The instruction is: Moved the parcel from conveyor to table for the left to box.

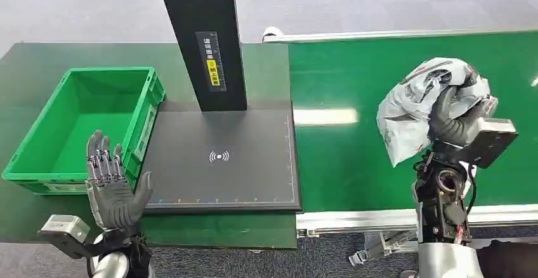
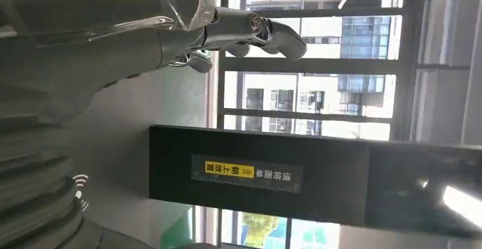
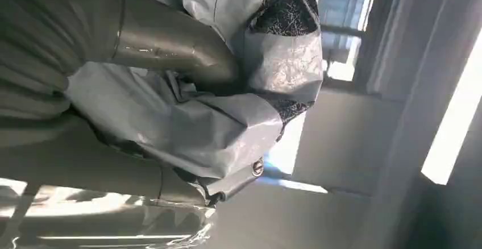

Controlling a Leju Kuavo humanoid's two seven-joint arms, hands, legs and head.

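Note:
My right hand (image 1: 455,120) grips a crumpled white and grey plastic parcel (image 1: 415,105), held up above the green conveyor belt (image 1: 355,151). In the right wrist view the thumb (image 3: 170,50) and fingers press into the parcel's (image 3: 227,129) folds. At the table's near edge my left hand (image 1: 111,186) is raised, palm forward, fingers spread and holding nothing, just in front of the green box (image 1: 38,139). The box looks empty. In the left wrist view the left hand's fingers (image 2: 250,30) stretch out in the air.
A dark scanning mat (image 1: 222,183) with a white wireless mark lies between box and belt, on the dark green table (image 1: 25,68). A black post (image 1: 200,37) with a yellow label rises from the mat's far edge. The belt's metal rail (image 1: 355,218) runs along the near side.

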